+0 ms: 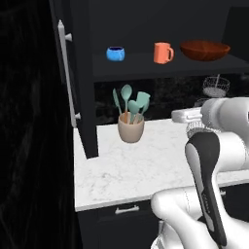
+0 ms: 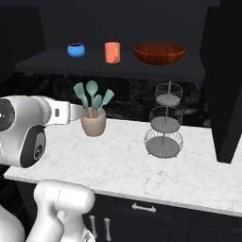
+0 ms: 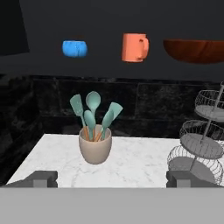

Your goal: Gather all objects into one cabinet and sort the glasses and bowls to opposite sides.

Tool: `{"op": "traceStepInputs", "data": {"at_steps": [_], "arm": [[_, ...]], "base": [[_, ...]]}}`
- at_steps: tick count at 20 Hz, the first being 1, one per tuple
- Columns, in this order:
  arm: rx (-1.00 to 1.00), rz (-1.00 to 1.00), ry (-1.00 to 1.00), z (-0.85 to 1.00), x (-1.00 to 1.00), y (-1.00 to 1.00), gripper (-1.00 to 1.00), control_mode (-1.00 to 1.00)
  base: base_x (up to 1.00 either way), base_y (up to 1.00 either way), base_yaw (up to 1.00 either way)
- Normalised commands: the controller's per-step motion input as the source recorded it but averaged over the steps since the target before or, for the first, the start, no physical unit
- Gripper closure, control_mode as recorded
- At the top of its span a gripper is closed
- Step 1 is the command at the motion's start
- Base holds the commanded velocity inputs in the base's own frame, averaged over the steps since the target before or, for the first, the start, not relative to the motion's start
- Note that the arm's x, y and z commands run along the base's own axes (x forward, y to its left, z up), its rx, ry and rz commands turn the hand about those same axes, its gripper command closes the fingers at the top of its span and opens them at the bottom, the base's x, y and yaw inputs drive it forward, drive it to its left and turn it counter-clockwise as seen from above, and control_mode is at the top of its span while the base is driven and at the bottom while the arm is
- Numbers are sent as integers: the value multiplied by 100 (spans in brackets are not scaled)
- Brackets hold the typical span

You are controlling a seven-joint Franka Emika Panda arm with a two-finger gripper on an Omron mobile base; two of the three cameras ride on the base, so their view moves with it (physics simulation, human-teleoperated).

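Observation:
The black wall cabinet stands open, its door [image 1: 83, 82] swung out to the left with a long silver bar handle [image 1: 66, 73]. On its dark shelf [image 2: 108, 70] sit the squat blue cup [image 1: 115, 53] [image 2: 76, 49] [image 3: 74, 48] at the left, the orange mug [image 1: 163, 52] [image 2: 112, 52] [image 3: 134, 47] in the middle and the wide reddish-brown bowl [image 1: 204, 49] [image 2: 159, 53] [image 3: 197, 50] at the right. The red cup is out of view. My gripper [image 3: 113, 180] hangs open and empty over the counter, below the shelf, facing the crock.
A beige crock of teal utensils [image 1: 131, 127] [image 2: 93, 124] [image 3: 95, 148] stands on the white marble counter [image 1: 126, 170]. A three-tier wire basket stand [image 2: 163, 123] [image 3: 199, 140] is to its right. A second open door [image 2: 227, 80] hangs at the far right. Drawers with silver pulls [image 2: 143, 207] lie below.

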Motion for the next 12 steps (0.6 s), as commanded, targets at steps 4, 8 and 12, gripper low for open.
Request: {"op": "traceStepInputs", "data": {"at_steps": [4,8,12], "arm": [[0,0,0,0,0,0,-100,100],[0,0,0,0,0,0,-100,100],[0,0,0,0,0,0,-100,100]], "base": [[-100,-4,-34],[-69,-3,-63],[-32,0,-77]]}}
